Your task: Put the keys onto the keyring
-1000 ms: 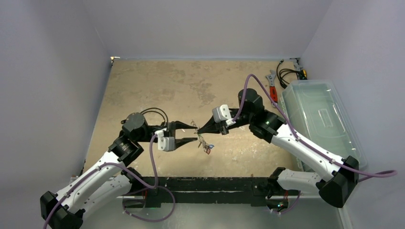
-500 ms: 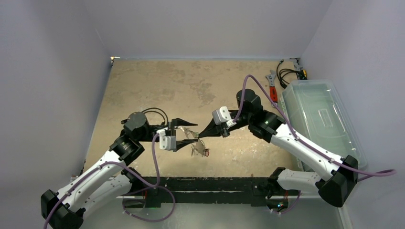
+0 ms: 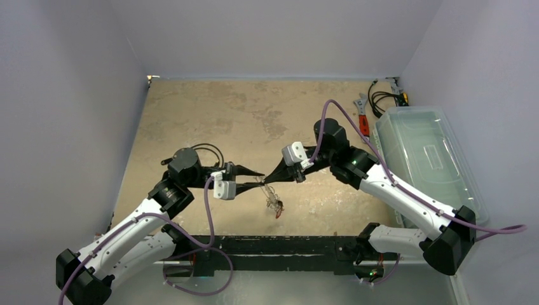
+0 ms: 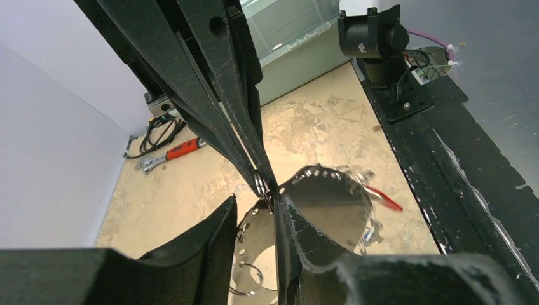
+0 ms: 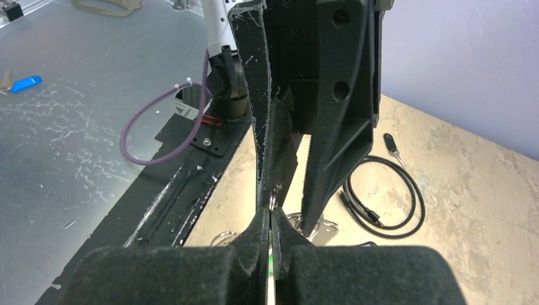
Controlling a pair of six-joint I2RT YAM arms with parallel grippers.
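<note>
Over the middle of the table (image 3: 222,114), between both arms: clamps the keyring (image 4: 330,210) tight in the right gripper (image 5: 270,216), brackets its rim narrowly with the left gripper (image 4: 255,213), hold there unclear. Carries a red-tagged key (image 4: 383,197) already, dangling. Leaves, seemingly unthreaded, a dark-headed key (image 5: 391,147) beside the cable loop (image 5: 414,190).
</note>
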